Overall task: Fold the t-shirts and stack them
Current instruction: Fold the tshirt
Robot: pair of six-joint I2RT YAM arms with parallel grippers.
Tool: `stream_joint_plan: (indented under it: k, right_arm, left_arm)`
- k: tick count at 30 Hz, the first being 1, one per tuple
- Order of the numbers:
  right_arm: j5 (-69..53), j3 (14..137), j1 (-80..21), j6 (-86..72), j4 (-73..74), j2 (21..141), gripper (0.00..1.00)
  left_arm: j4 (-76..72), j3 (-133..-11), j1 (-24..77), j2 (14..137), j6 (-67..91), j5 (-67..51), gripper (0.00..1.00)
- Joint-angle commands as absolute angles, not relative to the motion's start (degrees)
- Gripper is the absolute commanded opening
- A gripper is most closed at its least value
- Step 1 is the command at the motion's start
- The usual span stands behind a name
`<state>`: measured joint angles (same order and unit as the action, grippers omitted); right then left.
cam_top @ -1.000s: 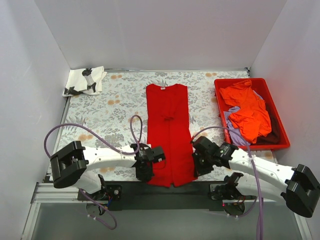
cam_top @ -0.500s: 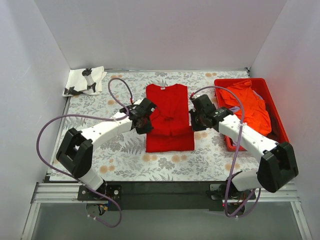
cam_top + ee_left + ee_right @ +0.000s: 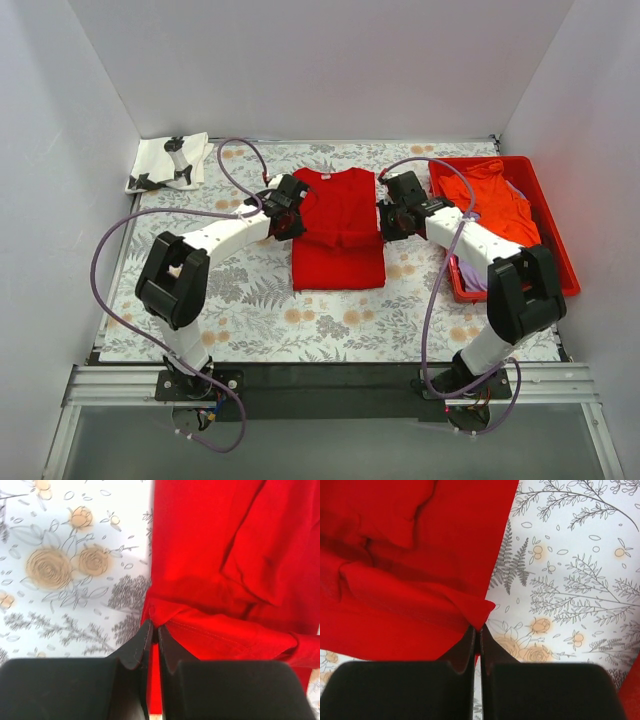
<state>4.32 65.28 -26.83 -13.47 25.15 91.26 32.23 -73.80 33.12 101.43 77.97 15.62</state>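
Top external view shows the red t-shirt [image 3: 338, 235] being folded up from the hem in the middle of the floral table [image 3: 240, 300]. The left gripper [image 3: 155, 630] is closed on its hem corner at the left edge, the right gripper [image 3: 476, 630] on the corner at the right edge. Orange t-shirts [image 3: 497, 215] lie in the red tray [image 3: 520, 292] at the right
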Motion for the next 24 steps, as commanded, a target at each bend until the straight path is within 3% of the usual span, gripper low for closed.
stream_joint_plan:
  k: [1, 4, 6, 8, 9, 12, 15, 22, 24]
  right_arm:
    - [4.9, 67.5, -24.9, -11.3, 22.1, 93.4, 0.01]
    - [3.8, 68.4, -24.4, -10.8, 21.0, 96.0, 0.01]
    - [3.3, 69.3, -24.3, -10.5, 20.8, 98.1, 0.02]
    - [2.6, 70.0, -24.3, -10.3, 20.9, 99.7, 0.14]
    - [2.1, 70.7, -24.4, -10.3, 20.9, 99.7, 0.20]
    - [1.1, 70.9, -24.3, -10.5, 21.3, 98.1, 0.30]
    - [2.0, 69.9, -25.0, -11.1, 21.0, 93.7, 0.32]
    - [0.4, 61.1, -28.7, -13.3, 14.3, 84.4, 0.30]
    - [-3.4, 58.2, -30.5, -13.8, 12.1, 84.0, 0.28]
  left_arm:
    - [30.3, -75.3, 32.0, 103.7, 75.1, 19.1, 0.00]
    - [29.7, -75.1, 31.7, 106.1, 75.1, 19.5, 0.00]
    - [29.4, -74.9, 31.6, 107.2, 75.3, 19.7, 0.06]
    - [29.3, -75.1, 31.6, 107.7, 75.4, 20.1, 0.10]
    - [29.4, -75.3, 31.6, 107.5, 75.4, 20.3, 0.22]
    - [30.1, -75.8, 31.6, 105.2, 75.3, 20.5, 0.37]
    - [31.2, -75.8, 31.6, 102.3, 75.5, 19.6, 0.50]
    - [33.2, -68.9, 36.1, 91.0, 81.7, 15.8, 0.50]
    - [31.7, -65.8, 37.5, 89.7, 83.5, 13.8, 0.40]
